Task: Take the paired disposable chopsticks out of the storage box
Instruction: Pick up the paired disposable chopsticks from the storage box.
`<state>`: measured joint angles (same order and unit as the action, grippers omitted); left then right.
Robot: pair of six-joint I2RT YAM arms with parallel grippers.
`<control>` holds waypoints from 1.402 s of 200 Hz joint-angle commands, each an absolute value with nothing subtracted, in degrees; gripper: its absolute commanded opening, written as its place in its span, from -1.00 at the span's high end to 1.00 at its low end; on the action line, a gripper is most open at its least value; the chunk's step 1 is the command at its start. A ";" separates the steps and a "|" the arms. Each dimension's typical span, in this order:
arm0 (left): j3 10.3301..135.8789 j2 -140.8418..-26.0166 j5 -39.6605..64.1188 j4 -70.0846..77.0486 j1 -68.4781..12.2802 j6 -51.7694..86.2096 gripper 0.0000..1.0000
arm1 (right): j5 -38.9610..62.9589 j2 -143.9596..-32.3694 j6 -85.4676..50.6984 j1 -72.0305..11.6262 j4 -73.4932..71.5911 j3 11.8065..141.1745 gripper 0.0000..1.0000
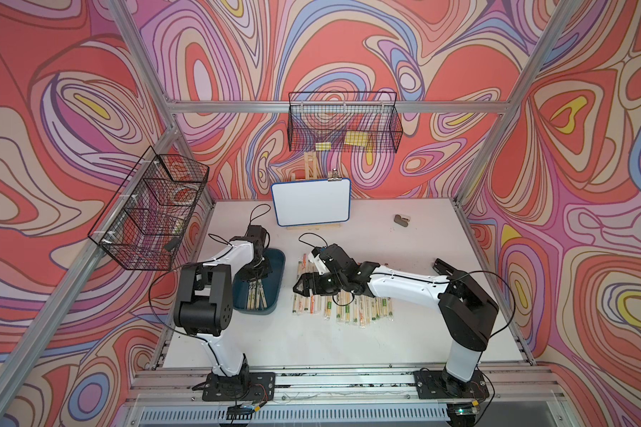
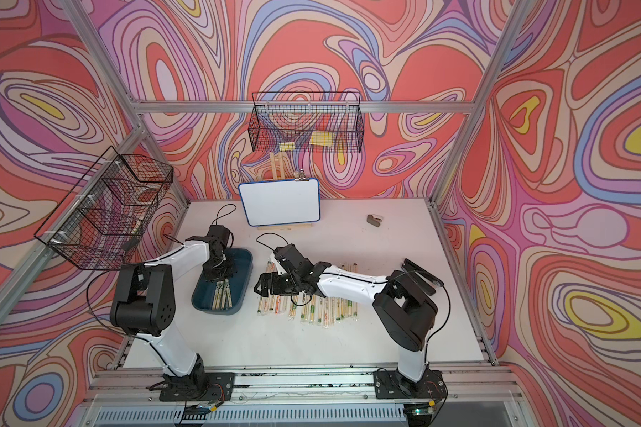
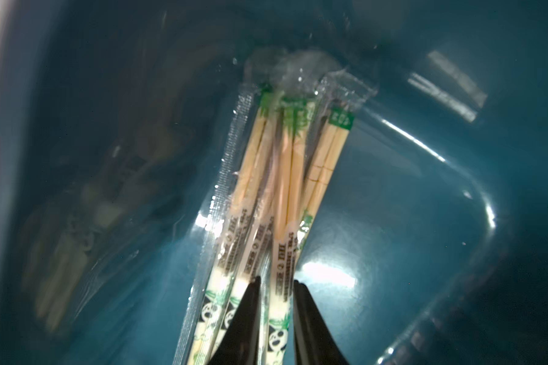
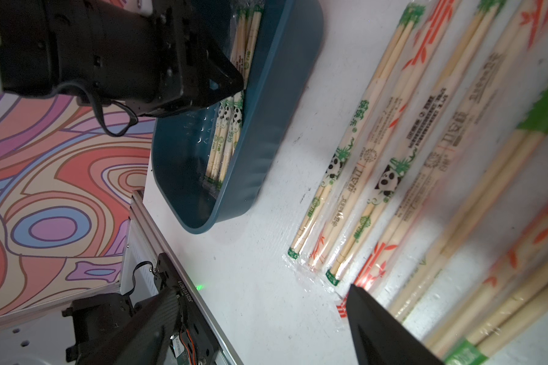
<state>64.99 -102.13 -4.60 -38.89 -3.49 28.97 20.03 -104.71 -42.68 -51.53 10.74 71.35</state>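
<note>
Black fingers (image 3: 247, 316) of the left claw (image 3: 276, 284) are pinched on one pair of chopsticks (image 3: 280, 252) near its panda-printed end, likely so it can be lifted free of its neighbours. Four pairs, that one included, lie in the box (image 1: 276, 271), which sits near the table's (image 1: 311, 344) left edge. Toward the table's middle, a row (image 1: 352, 312) of pairs taken out lies side by side, more than ten; the right arm (image 1: 404, 286) hides some. Right claw (image 1: 299, 288) hangs spread and empty over that row, probably waiting.

In both top views my left arm (image 1: 237, 255) hides the storage box's (image 1: 275, 275) far end; in the right wrist view the nearest chopsticks (image 4: 503, 246) blur.
</note>
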 commanded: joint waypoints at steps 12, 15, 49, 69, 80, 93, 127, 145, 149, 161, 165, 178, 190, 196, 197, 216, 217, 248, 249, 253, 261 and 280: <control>64.08 -103.75 -4.49 -38.39 -3.95 29.68 0.53 | 19.95 -105.59 -41.90 -51.90 10.37 72.07 -0.78; 64.07 -103.84 -4.49 -38.41 -3.95 29.70 0.53 | 19.95 -105.63 -41.87 -51.86 10.37 72.07 -0.78; 64.13 -104.24 -4.57 -38.36 -4.13 29.69 0.61 | 19.87 -105.45 -41.87 -51.94 10.38 71.81 -0.78; 64.09 -103.73 -4.57 -38.61 -4.30 29.67 0.66 | 19.93 -105.41 -41.75 -51.87 10.31 71.81 -0.78; 64.08 -103.16 -4.59 -38.97 -4.30 29.76 0.68 | 19.95 -105.41 -41.82 -51.92 10.28 71.78 -0.78; 64.21 -102.35 -4.73 -39.50 -4.32 29.76 0.70 | 19.95 -105.47 -41.84 -51.89 10.13 71.78 -0.78; 64.40 -100.06 -5.19 -40.72 -4.31 29.57 0.78 | 20.22 -105.79 -42.02 -51.88 9.85 71.87 -0.78; 64.49 -99.26 -5.23 -40.99 -4.31 29.52 0.82 | 20.38 -105.84 -42.04 -51.87 9.70 71.88 -0.78; 64.54 -99.16 -5.25 -41.17 -4.31 29.51 0.82 | 20.39 -105.83 -42.10 -51.91 9.67 71.97 -0.78; 64.78 -98.82 -5.25 -41.48 -4.31 29.44 0.83 | 20.39 -105.96 -42.09 -51.88 9.67 71.91 -0.78; 64.88 -98.71 -5.27 -41.63 -4.31 29.38 0.83 | 20.39 -105.83 -42.10 -51.94 9.67 71.90 -0.78; 65.25 -98.23 -5.43 -42.04 -4.31 29.33 0.85 | 20.39 -105.82 -42.10 -51.86 9.67 71.90 -0.78; 66.18 -97.63 -5.60 -42.82 -4.31 28.97 0.87 | 20.39 -105.75 -42.11 -51.91 9.68 71.92 -0.78; 66.68 -97.27 -5.69 -43.27 -4.31 28.75 0.88 | 20.39 -105.75 -42.07 -51.89 9.75 71.93 -0.78; 66.78 -97.20 -5.70 -43.35 -4.31 28.70 0.88 | 20.43 -105.74 -42.04 -51.87 9.76 71.91 -0.78; 68.60 -95.49 -5.80 -44.96 -4.31 27.88 0.91 | 20.39 -105.73 -42.03 -51.89 9.84 72.03 -0.78; 68.66 -95.38 -5.80 -45.07 -4.31 27.78 0.91 | 20.35 -105.69 -42.02 -51.92 9.84 72.01 -0.78; 71.89 -92.16 -4.83 -47.47 -4.30 26.33 0.95 | 20.05 -105.58 -41.77 -51.86 10.19 72.29 -0.78; 72.03 -92.04 -4.79 -47.51 -4.31 26.31 0.95 | 20.04 -105.61 -41.71 -51.86 10.19 72.31 -0.78; 72.34 -91.59 -4.40 -47.68 -4.38 26.07 0.95 | 20.04 -105.48 -41.71 -51.89 10.28 72.32 -0.78; 73.04 -90.80 -3.43 -48.02 -4.54 25.51 0.94 | 19.91 -105.36 -41.60 -51.94 10.61 72.31 -0.78; 74.75 -89.21 -2.29 -48.77 -6.22 23.73 0.95 | 18.85 -104.59 -41.13 -51.86 11.41 72.27 -0.78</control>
